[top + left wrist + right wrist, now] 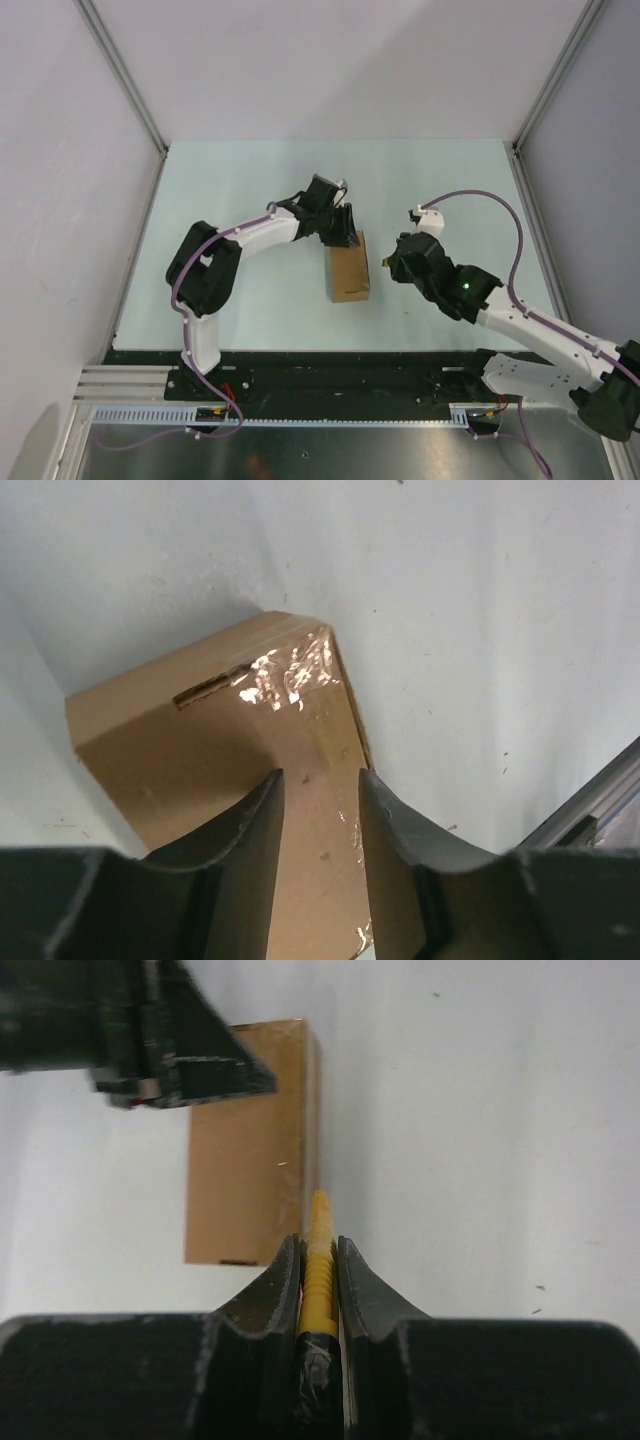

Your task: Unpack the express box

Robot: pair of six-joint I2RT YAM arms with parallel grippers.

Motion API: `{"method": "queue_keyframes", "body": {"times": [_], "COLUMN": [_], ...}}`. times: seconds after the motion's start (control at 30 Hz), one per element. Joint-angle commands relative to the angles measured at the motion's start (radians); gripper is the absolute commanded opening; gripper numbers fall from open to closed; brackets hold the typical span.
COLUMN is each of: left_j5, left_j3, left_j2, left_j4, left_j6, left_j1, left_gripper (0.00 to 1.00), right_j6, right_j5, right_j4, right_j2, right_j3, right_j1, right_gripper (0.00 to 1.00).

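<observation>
Matt cardboard express box — glossy crinkled tape, ribbed yellow plastic knife

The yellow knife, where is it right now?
In the right wrist view, the yellow knife is pinched in the right end effector, its tip right beside a long edge of the express box.

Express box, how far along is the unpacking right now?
Done: the right gripper has the yellow knife clamped in its jaws. In hand: its tip is at the express box edge, the left gripper over the far end, jaws open. Left: box closed, tape on, nothing out.
</observation>
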Motion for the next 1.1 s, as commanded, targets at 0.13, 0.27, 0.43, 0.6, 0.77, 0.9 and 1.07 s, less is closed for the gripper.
{"method": "queue_keyframes", "body": {"times": [0.13,0.27,0.43,0.6,0.77,0.9,1.07], "left_j5": [0.114,0.122,0.032,0.005,0.008,-0.071,-0.130], "left_j3": [0.068,0.025,-0.070,-0.111,-0.107,-0.137,-0.190], "left_j2": [-0.122,-0.162,-0.194,-0.168,-0.136,-0.134,-0.131], "left_j4": [-0.093,-0.093,-0.093,-0.093,-0.093,-0.096,-0.098], "left_j6": [0.175,0.208,0.246,0.254,0.257,0.254,0.254], "left_j1": [0.023,0.024,0.024,0.026,0.026,0.027,0.029], "left_gripper": [0.53,0.55,0.55,0.51,0.47,0.42,0.35], "right_j6": [0.010,-0.006,-0.021,-0.039,-0.053,-0.058,-0.079], "right_j5": [-0.006,-0.075,-0.147,-0.181,-0.201,-0.222,-0.274], "right_j4": [0.017,0.086,0.163,0.191,0.203,0.209,0.234], "right_j2": [0.192,0.256,0.299,0.324,0.333,0.335,0.349], "right_j3": [0.014,-0.002,-0.011,-0.011,-0.011,-0.013,-0.017], "right_j1": [-0.108,-0.125,-0.129,-0.143,-0.160,-0.165,-0.168], "right_gripper": [0.00,0.00,0.00,0.00,0.00,0.00,0.00]}}
